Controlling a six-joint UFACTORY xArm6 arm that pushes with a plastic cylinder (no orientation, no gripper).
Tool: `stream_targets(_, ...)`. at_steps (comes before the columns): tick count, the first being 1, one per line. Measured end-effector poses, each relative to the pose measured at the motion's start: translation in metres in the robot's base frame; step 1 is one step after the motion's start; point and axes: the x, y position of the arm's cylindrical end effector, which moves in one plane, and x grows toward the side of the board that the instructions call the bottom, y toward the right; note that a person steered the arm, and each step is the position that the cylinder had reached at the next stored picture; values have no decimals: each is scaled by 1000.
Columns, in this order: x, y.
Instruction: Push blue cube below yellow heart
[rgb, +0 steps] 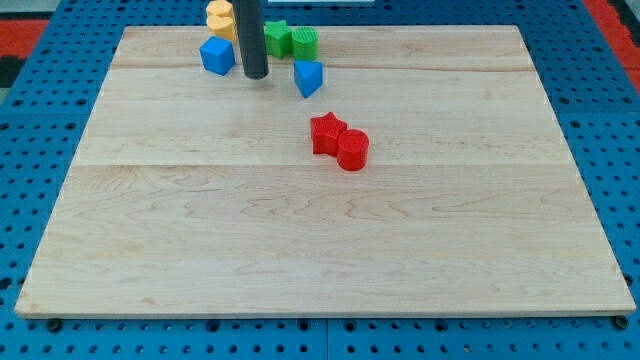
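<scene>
The blue cube (216, 55) sits near the view's top left, just below the yellow heart (220, 19), which lies at the board's top edge and is partly hidden by the rod. My tip (255, 75) rests on the board just right of the blue cube, a small gap apart from it.
A second blue block (308, 77), wedge-like, lies right of the tip. A green star (277, 38) and a green ribbed block (305, 43) sit at the top, right of the rod. A red star (327, 133) touches a red cylinder (352, 150) mid-board. The wooden board (320, 250) lies on a blue pegboard.
</scene>
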Motion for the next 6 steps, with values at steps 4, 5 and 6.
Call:
stream_targets(4,-16,-28)
stream_targets(5,-20,-26)
stream_targets(6,-34,-26)
